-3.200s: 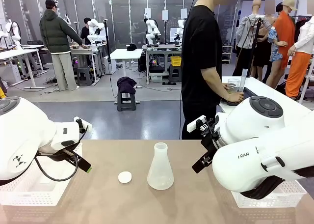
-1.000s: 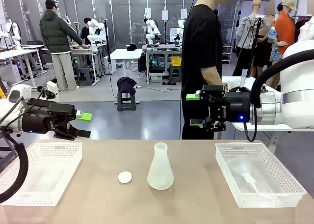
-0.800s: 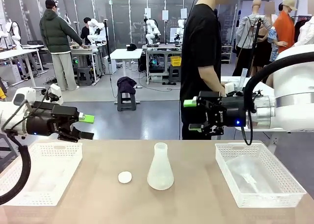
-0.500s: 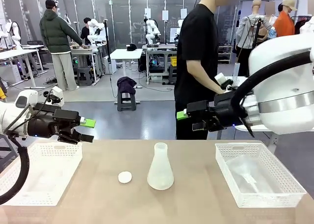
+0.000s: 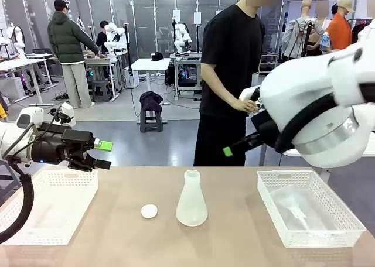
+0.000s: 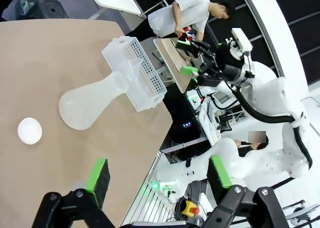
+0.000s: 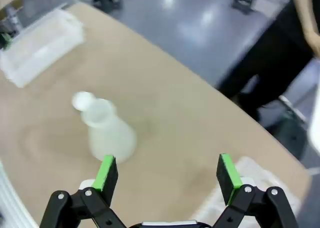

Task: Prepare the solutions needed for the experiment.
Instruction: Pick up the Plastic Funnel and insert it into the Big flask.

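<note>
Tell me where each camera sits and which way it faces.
Front: robot's side of the table, looks across at the person; left claw and right claw show.
Left wrist: on the left arm, looks past its open claw at the flask.
Right wrist: on the right arm, looks down past its open claw.
Shared: the flask.

- Front cam: fixed, robot's side, near table (image 5: pixel 246 243) edge, faces across it to person (image 5: pixel 225 74) at far side, lab behind.
- L wrist cam: above table's left end, rolled sideways, looks across tabletop twd right basket (image 6: pixel 135 73).
- R wrist cam: high over table, angled down, pic blurred.
- All 3 share flask (image 5: pixel 191 199) + cap (image 5: pixel 149 211) on tabletop.
</note>
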